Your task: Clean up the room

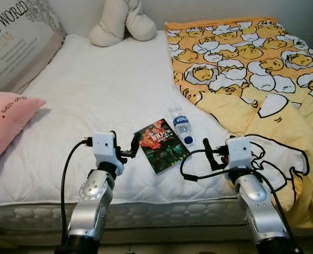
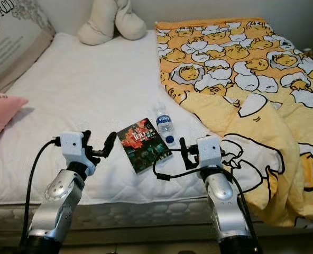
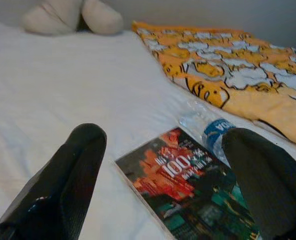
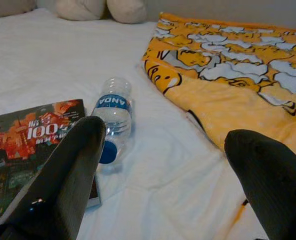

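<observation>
A dark book with a red and green cover (image 1: 162, 145) lies flat on the white mattress (image 1: 93, 95) near its front edge. A clear water bottle with a blue cap and label (image 1: 182, 127) lies on its side just right of the book, with a small gap between them. My left gripper (image 1: 125, 145) hovers open just left of the book; in the left wrist view the book (image 3: 188, 190) sits between and beyond its fingers (image 3: 63, 185). My right gripper (image 1: 214, 153) is open to the right of the book, and the bottle (image 4: 113, 117) lies ahead of its fingers (image 4: 68, 175).
A yellow cartoon-print blanket (image 1: 251, 69) covers the bed's right half and hangs over the front corner. A pink pillow (image 1: 6, 119) lies at the left, a printed cushion (image 1: 16, 37) at the back left and a beige plush (image 1: 122, 21) at the head.
</observation>
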`<state>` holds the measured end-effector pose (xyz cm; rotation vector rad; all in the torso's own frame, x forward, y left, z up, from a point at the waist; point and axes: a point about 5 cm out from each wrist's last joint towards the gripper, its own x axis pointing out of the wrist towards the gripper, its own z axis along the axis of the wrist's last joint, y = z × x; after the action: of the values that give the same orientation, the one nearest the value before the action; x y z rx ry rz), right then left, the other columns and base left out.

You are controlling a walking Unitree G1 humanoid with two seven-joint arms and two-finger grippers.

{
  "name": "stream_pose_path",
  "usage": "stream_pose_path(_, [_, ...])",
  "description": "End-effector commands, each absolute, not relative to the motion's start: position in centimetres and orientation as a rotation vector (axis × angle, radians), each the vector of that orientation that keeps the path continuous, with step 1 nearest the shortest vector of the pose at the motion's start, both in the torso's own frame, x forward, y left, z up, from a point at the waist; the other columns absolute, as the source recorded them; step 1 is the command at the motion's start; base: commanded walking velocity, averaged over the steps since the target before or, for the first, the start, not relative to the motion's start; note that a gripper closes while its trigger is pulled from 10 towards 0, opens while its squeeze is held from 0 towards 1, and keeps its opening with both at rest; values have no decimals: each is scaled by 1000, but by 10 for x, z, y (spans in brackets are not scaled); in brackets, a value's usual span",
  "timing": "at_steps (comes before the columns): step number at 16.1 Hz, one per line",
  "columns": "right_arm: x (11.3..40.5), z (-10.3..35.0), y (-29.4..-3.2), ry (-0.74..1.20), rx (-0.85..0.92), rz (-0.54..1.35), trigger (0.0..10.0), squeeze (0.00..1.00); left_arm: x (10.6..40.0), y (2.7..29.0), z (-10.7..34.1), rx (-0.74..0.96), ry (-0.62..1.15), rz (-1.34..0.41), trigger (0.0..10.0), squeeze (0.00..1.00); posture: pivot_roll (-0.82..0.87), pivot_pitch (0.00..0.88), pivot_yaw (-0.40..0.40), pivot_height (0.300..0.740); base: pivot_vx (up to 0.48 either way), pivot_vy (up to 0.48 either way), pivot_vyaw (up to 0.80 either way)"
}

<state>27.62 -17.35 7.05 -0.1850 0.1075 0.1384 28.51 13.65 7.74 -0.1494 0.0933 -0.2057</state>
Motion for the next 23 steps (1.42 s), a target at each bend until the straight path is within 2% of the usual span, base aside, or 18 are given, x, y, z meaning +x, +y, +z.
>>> stream_pose_path(1, [276,80,-173,81,-189,133,10000,0,294,145,76,-149,121,-189,10000,0,-193,0,120,740,0,0,0])
stream_pose_path(3, [262,87,-176,63,-210,162,10000,0,306,153,71,-181,164,-166,10000,0,-222,4,126,740,0,0,0])
stream_pose_path(5, [244,92,-173,56,-212,222,10000,0,322,155,59,-269,256,-149,10000,0,-260,75,138,740,0,0,0])
stream_pose_path(9, [194,82,-152,133,-164,355,10000,0,325,173,37,-405,391,-68,10000,0,-296,224,195,740,0,0,0])
stream_pose_path(10, [191,81,-151,140,-161,358,10000,0,324,174,36,-412,396,-67,10000,0,-296,224,195,740,0,0,0])
stream_pose_path(13, [169,80,-133,191,-111,399,10000,0,327,186,34,-507,421,-2,10000,0,-294,299,231,740,0,0,0])
stream_pose_path(16, [150,87,-127,211,-100,394,10000,0,330,184,35,-618,407,-18,10000,0,-307,344,248,740,0,0,0])
stream_pose_path(18, [146,87,-129,216,-141,369,10000,0,330,181,35,-572,406,-38,10000,0,-315,344,253,740,0,0,0])
stream_pose_path(19, [150,86,-132,226,-134,338,10000,0,329,181,36,-469,385,-67,10000,0,-310,320,253,740,0,0,0])
stream_pose_path(21, [162,88,-137,215,-139,311,10000,0,324,189,40,-368,310,-124,10000,0,-286,276,244,740,0,0,0])
stream_pose_path(23, [176,87,-141,207,-128,286,10000,0,317,203,47,-321,243,-140,10000,0,-250,233,221,740,0,144,-772])
